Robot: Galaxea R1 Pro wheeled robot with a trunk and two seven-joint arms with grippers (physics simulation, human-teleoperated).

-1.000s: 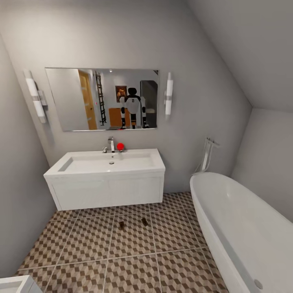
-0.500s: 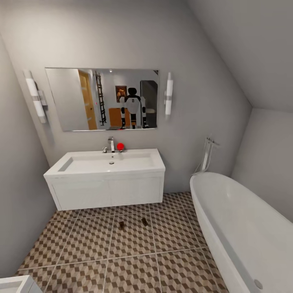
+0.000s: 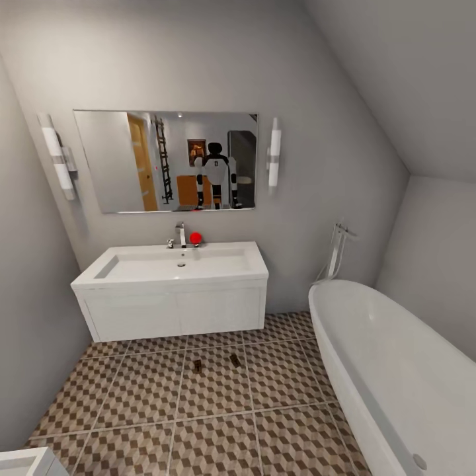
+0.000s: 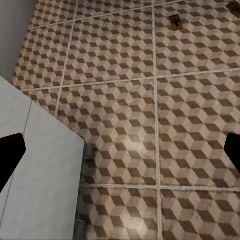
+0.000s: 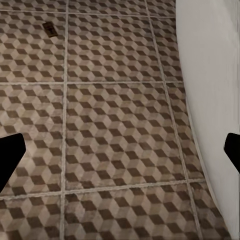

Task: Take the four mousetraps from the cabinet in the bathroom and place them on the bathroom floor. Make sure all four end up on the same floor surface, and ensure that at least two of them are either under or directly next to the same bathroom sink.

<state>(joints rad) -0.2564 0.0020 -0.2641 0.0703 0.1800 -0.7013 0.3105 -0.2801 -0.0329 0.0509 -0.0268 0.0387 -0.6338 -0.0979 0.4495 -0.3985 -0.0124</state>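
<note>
Fingers [image 4: 10,155] of left gripper spread wide, empty; right fingers [image 5: 10,152] same, over bathroom floor [image 5: 120,125].

The bathroom floor [image 3: 139,390] has large square tiles with a brown, beige and white cube pattern and pale grout lines. Two mousetraps lie flat on it, just in front of the sink: one mousetrap [image 3: 198,365] at the left and the other mousetrap [image 3: 235,359] near it, not touching
</note>
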